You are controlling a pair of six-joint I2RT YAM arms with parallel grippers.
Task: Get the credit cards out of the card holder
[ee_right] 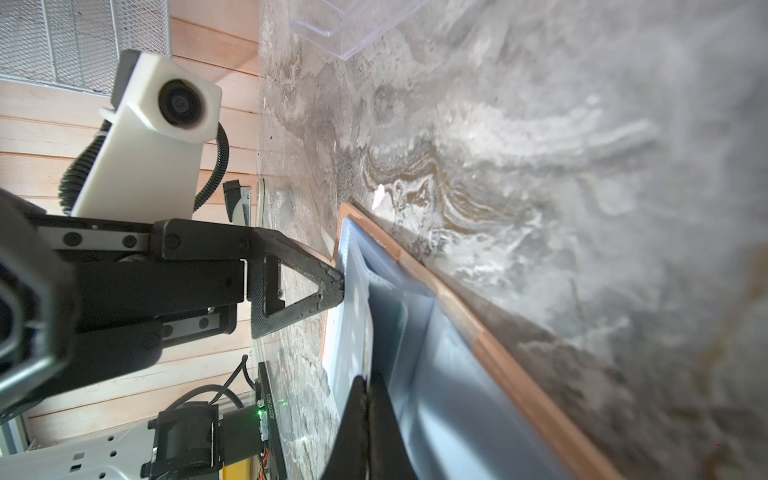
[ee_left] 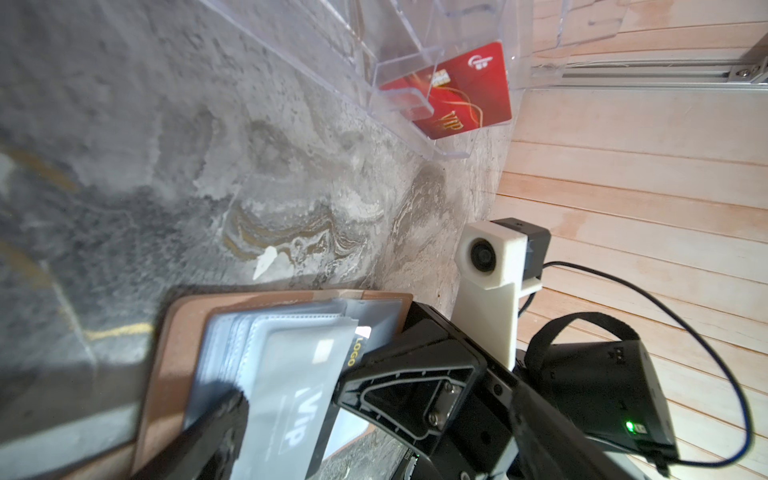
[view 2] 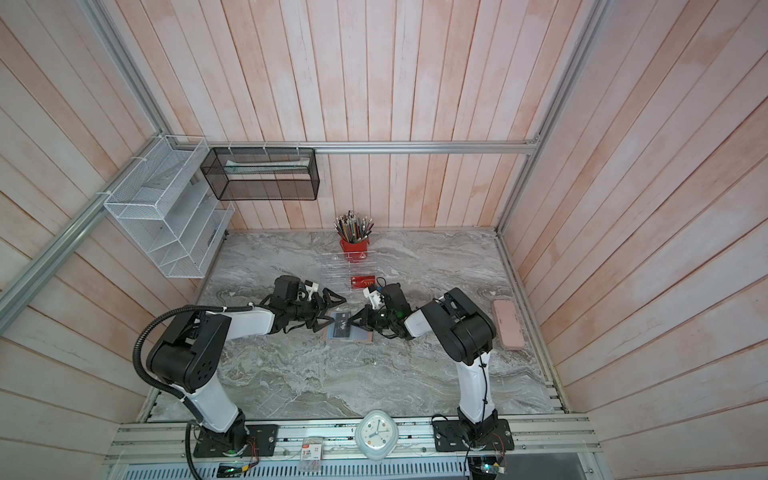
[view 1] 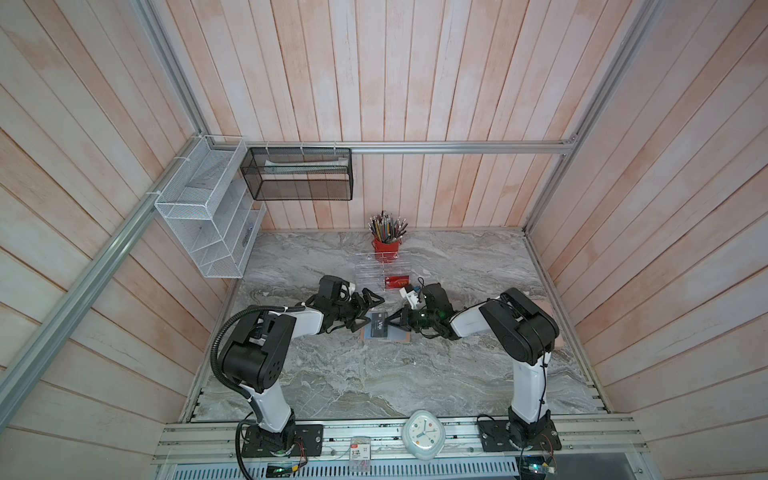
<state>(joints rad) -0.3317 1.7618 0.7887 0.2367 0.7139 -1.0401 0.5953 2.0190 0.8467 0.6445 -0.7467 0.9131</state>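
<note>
The tan card holder lies open on the marble table, its pale sleeves up. A black VIP card sticks partway out of a sleeve. My right gripper is shut on that card's edge. My left gripper stands open, and one of its fingertips rests on the holder's sleeves. A red VIP card sits in the clear rack behind.
The clear acrylic rack stands just behind the holder, with a red pencil cup behind it. A pink case lies at the right edge. Mesh shelves hang at the back left. A clock sits on the front rail.
</note>
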